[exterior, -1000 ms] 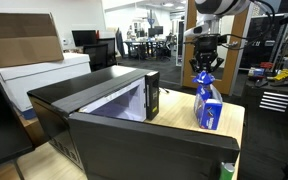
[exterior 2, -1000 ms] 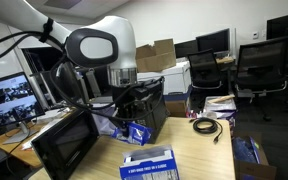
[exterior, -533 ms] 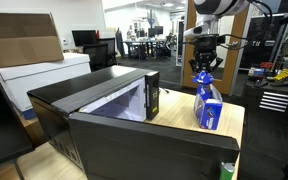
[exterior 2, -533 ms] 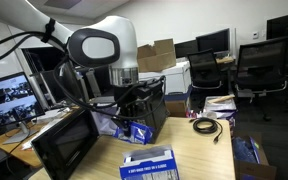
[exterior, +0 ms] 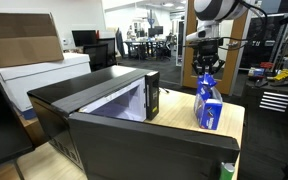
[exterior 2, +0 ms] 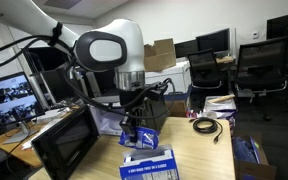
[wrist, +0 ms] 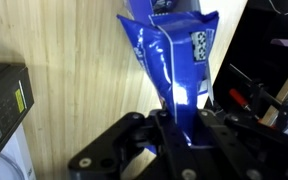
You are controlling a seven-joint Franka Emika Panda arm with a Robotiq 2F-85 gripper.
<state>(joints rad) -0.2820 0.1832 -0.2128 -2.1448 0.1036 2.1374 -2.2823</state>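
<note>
Blue bag (exterior: pixel 208 104) clamped at its top in gripper (exterior: pixel 206 74) | tilted, well above wooden table (exterior: pixel 234 127) | right of black microwave (exterior: pixel 89 100), door open

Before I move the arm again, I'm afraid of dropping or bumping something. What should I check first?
1. Grip: the gripper is shut on the top of the blue bag: ok.
2. Bag upright, not tilted, in both exterior views: not ok.
3. Bag's bottom off the table: ok.
4. Microwave door stands open: ok.
5. Room around the bag: a blue carton stands close below it: not ok.
6. Black cable lies apart from the gripper: ok.
</note>
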